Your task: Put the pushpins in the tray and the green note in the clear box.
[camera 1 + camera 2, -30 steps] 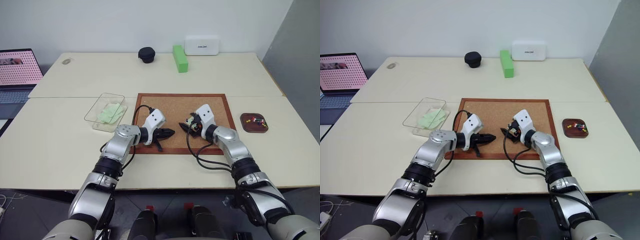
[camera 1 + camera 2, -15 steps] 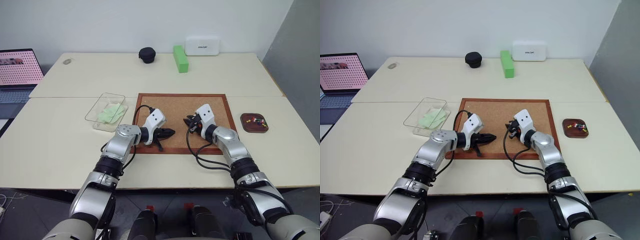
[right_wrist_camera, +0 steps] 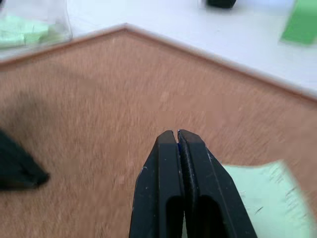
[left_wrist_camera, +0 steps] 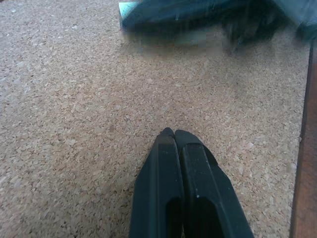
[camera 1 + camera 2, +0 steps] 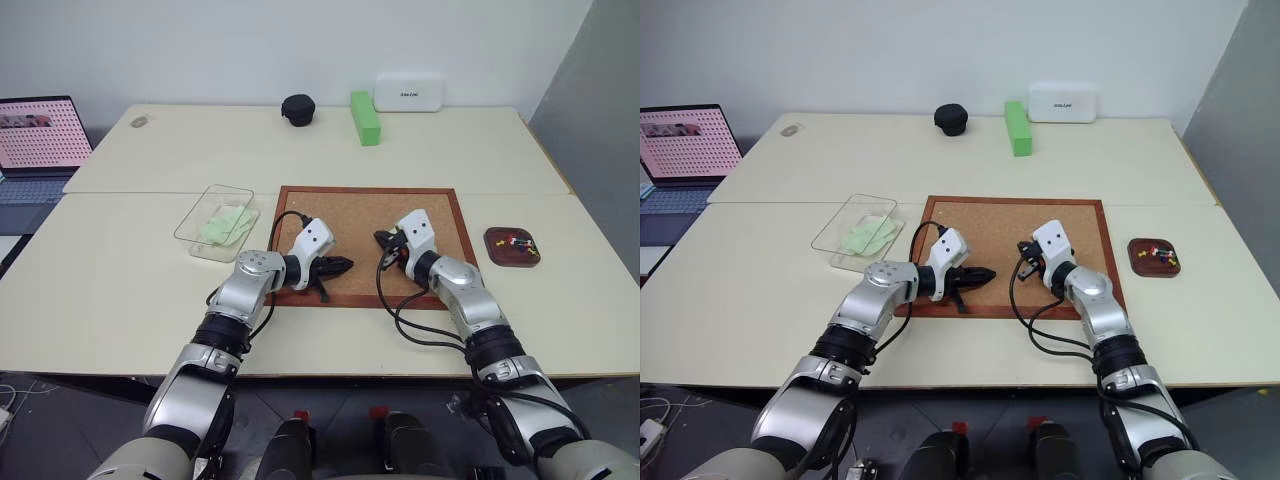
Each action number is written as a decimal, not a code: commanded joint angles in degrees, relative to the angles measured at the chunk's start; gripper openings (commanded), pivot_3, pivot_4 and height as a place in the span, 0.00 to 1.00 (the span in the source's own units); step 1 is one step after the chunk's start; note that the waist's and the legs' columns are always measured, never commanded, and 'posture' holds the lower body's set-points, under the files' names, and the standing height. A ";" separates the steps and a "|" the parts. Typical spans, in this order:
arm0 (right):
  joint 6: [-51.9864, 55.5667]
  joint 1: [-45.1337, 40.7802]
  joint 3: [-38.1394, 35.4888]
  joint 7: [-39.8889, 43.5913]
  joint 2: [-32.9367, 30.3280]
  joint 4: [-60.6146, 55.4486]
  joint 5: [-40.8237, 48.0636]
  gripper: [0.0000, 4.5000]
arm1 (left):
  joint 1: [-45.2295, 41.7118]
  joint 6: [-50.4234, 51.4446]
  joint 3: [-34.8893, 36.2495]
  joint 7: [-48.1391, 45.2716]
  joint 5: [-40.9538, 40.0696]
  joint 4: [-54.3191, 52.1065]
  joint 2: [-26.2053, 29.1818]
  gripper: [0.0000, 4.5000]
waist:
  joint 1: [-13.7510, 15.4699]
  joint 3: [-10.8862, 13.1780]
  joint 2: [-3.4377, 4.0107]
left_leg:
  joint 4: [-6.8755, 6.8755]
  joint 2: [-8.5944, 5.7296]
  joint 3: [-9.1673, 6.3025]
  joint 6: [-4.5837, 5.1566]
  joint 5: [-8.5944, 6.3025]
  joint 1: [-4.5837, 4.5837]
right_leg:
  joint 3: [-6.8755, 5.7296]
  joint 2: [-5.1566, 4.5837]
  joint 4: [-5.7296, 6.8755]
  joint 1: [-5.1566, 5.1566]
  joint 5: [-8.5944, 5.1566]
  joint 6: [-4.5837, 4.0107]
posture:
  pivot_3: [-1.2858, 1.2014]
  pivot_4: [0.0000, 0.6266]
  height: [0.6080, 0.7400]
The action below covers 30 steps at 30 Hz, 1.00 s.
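Both tools were closed over the corkboard (image 5: pixel 365 215): left tool (image 4: pixel 174 133) empty; right tool (image 3: pixel 177 134) pinching a blue pushpin (image 3: pixel 257 198); tray (image 5: pixel 511 245) lay right.

My table (image 5: pixel 120 290) carries a corkboard (image 5: pixel 350 215), clear box (image 5: pixel 196 240), brown tray (image 5: pixel 490 250), green block (image 5: pixel 362 117), white device (image 5: pixel 409 92) and black object (image 5: pixel 297 109).

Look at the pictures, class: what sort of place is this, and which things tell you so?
Probably an office or lab workspace: pale tables pushed together, an open laptop at one side, and a framed corkboard laid flat with a tray of pushpins nearby.
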 commanded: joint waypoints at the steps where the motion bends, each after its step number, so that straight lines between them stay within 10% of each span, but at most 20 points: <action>1: 3.06 1.61 -2.58 -1.45 -0.54 -9.36 2.41 0.00 | 3.06 2.21 -4.84 0.24 3.77 5.17 -1.16 0.00 | -0.03 -0.19 -0.06 | 0.01 0.00 0.00 0.00 0.00 0.01 | 0.00 0.00 -0.01 0.01 0.00 0.00 | 0.52 0.24 1.00; 23: 19.08 2.58 -10.35 -11.30 -2.07 -27.75 8.25 0.00 | 3.27 4.87 5.23 0.68 -8.18 -6.58 -6.08 0.00 | -0.08 -0.44 -0.13 | -0.02 0.03 -0.05 0.00 0.00 -0.24 | -0.07 0.02 -0.07 -0.16 -0.04 -0.06 | 0.52 0.24 1.00; 30: 26.59 1.10 -12.00 -15.73 3.82 -31.96 14.23 0.00 | 4.43 5.52 8.61 4.51 -13.73 -15.68 -10.18 0.35 | -0.49 -0.33 -0.19 | -0.05 0.11 -0.04 -0.01 0.00 -0.94 | -0.03 0.08 0.07 -0.94 0.00 -0.03 | 0.52 0.24 1.00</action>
